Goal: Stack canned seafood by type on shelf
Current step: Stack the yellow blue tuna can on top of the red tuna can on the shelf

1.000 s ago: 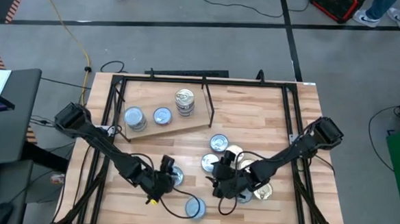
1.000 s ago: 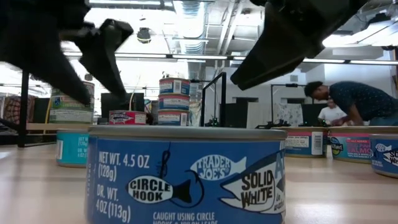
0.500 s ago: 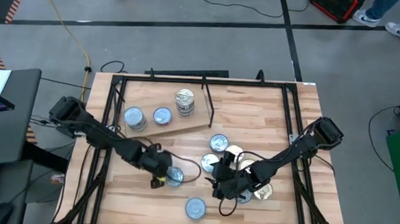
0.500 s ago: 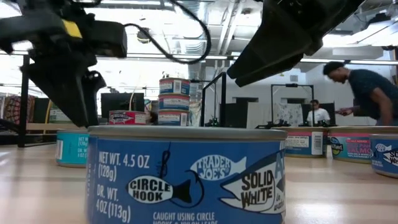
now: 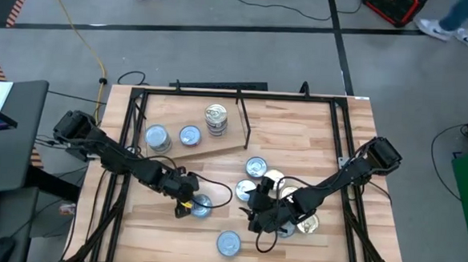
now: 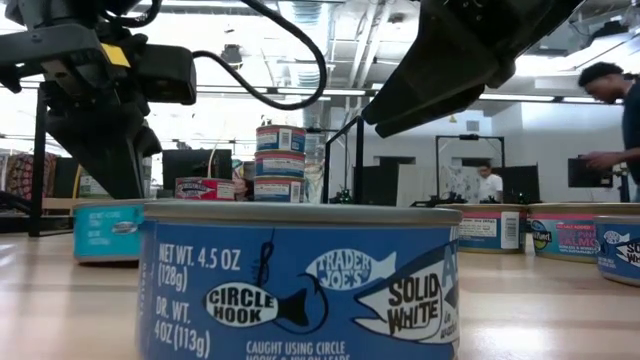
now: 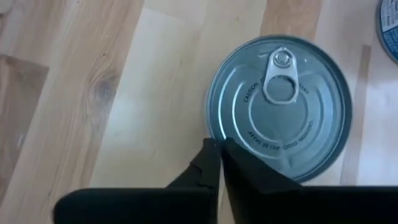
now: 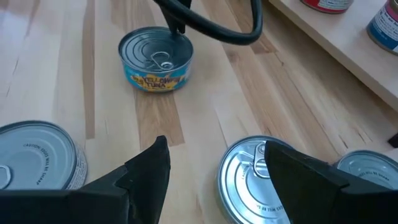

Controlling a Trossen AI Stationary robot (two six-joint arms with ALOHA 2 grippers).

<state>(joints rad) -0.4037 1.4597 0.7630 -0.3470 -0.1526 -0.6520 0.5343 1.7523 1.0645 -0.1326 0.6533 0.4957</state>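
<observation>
Two hands at work near the shelf (image 5: 205, 144), low over the tabletop (image 5: 314, 127). Left hand (image 5: 185, 206) in front of the shelf, fingers (image 7: 214, 171) pinched together with nothing between them, tips resting at the rim of a silver-lidded teal tin (image 5: 201, 206), not around it. Right hand (image 5: 255, 215) off to the shelf's front right, spread wide over a cluster of tins (image 5: 279, 189), one silver lid (image 8: 258, 180) showing between its fingers, nothing gripped. Tins likely stiff, compact and fairly heavy, smooth metal walls prone to slipping; best taken across the side wall, fingers opened wider than the lid first. On the shelf, a three-high stack (image 5: 215, 120) beside a single red tin and a greenish stack, thin black rod frame (image 5: 245, 123) at its edge to be cleared on approach. Lone blue tin (image 5: 227, 243) farthest out from the shelf. Left arm's loose cable (image 5: 219, 190) looping near the teal tin, a likely snag.
</observation>
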